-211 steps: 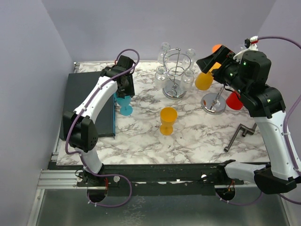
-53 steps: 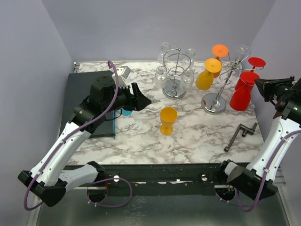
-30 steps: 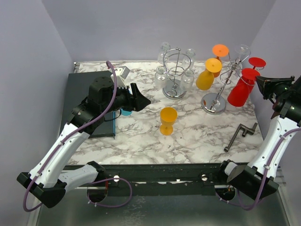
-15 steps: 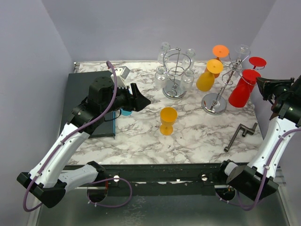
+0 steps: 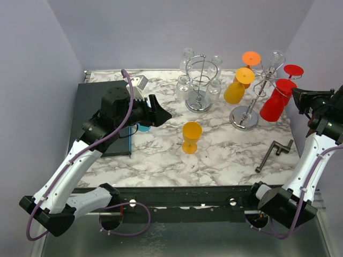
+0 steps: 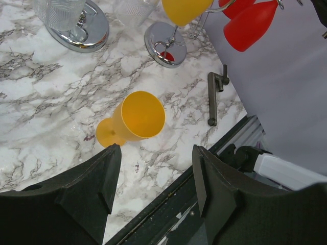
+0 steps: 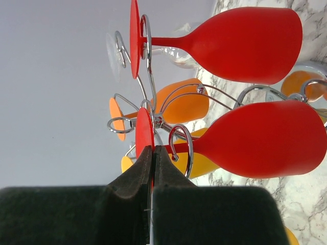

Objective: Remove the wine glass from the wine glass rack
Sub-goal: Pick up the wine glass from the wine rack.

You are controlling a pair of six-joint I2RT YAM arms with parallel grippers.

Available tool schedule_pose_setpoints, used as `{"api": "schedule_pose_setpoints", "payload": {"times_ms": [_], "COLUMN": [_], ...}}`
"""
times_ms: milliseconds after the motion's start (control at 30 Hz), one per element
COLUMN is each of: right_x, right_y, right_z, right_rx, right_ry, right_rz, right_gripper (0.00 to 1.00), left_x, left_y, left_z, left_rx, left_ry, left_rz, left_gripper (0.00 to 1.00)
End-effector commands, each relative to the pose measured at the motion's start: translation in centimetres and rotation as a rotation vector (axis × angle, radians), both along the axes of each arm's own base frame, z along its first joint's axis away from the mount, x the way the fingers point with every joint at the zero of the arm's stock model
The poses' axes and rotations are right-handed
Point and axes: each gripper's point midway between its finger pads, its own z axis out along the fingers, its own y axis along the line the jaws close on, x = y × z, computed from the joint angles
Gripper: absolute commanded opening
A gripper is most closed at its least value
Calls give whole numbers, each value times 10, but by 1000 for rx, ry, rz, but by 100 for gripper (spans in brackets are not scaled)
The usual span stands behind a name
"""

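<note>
The chrome wine glass rack stands at the back right with orange and red glasses hung from its hooks. My right gripper is shut on the round foot of a red wine glass, pinching the disc edge-on. The red bowl tilts away from me, and its stem lies by a chrome hook loop. A second red glass hangs above it. My left gripper hovers open over the table, with nothing between its fingers.
A yellow glass stands on the marble mid-table, also under the left wrist. A teal glass sits by the dark mat. A wire holder of clear glasses stands at the back. A metal crank lies front right.
The held red glass has shifted slightly, its bowl swinging up and left. The left arm has stayed still over the last second.
</note>
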Motion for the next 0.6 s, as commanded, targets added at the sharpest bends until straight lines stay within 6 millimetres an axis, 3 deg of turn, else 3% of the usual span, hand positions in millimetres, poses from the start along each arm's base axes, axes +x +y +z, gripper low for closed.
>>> {"api": "schedule_pose_setpoints", "payload": {"times_ms": [0, 433, 567], "right_x": [1, -9, -3], "right_y": [-8, -25, -23], "right_z": [14, 23, 21], "right_rx": [-39, -73, -72], "right_ry": [-55, -43, -43], "right_rz": [-42, -167, -129], "right_gripper": [1, 1, 1], "left_x": [1, 2, 3], "left_y": [3, 4, 4], "left_z": [6, 6, 6], "left_rx": [7, 13, 16], "left_ry": [-26, -30, -31], "left_rz": [14, 17, 17], "left_gripper": [64, 64, 64]}}
